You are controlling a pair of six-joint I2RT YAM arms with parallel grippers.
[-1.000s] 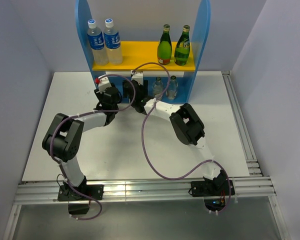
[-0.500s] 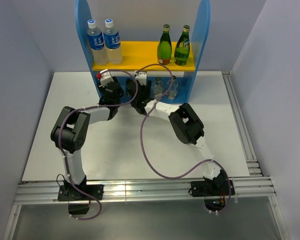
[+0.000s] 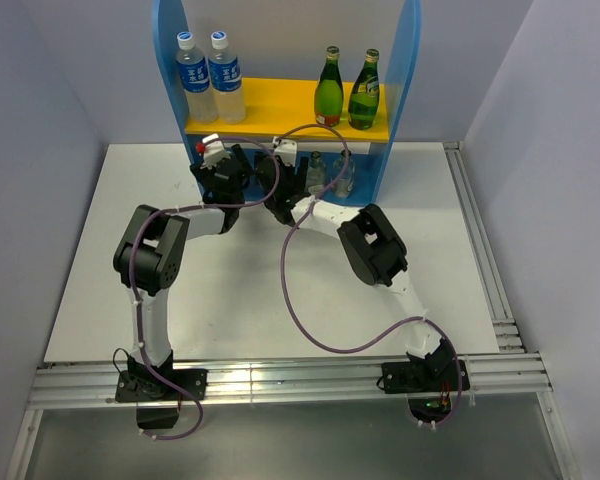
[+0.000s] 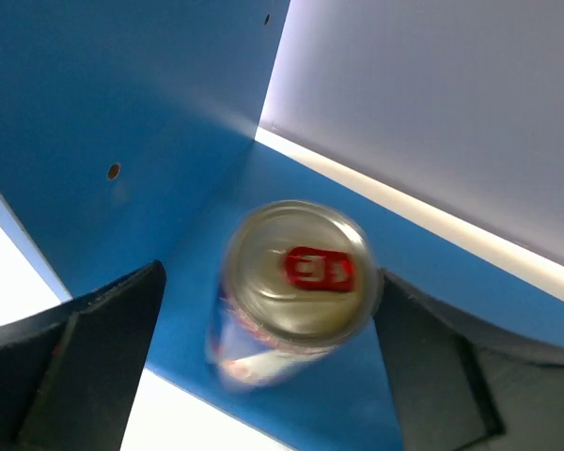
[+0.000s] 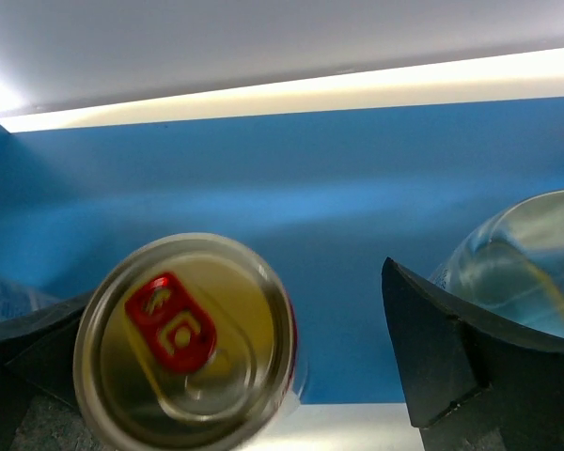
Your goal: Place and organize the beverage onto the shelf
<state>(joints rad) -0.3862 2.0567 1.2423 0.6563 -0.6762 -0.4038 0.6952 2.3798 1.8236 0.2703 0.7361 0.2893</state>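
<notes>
The blue shelf (image 3: 405, 90) stands at the table's far edge with a yellow upper board (image 3: 280, 100). Two green bottles (image 3: 346, 92) stand on that board. Two small clear bottles (image 3: 330, 172) stand on the lower level. My left gripper (image 4: 271, 305) reaches into the lower level's left corner. It is open around a silver-blue-red can (image 4: 296, 277) standing on the blue floor. Just right of it, my right gripper (image 5: 235, 310) is open around a second can (image 5: 183, 343). A clear bottle (image 5: 526, 258) stands past its right finger (image 5: 451, 366).
Two taller clear bottles with blue labels (image 3: 210, 78) stand at the left of the yellow board. The shelf's left side panel (image 4: 122, 122) is close beside my left gripper. Both arms (image 3: 280, 200) crowd together under the board, cables looping over them.
Both arms pushed forward under the yellow board. My left gripper, half open a second ago, has opened off its can. My right gripper has opened wider.
</notes>
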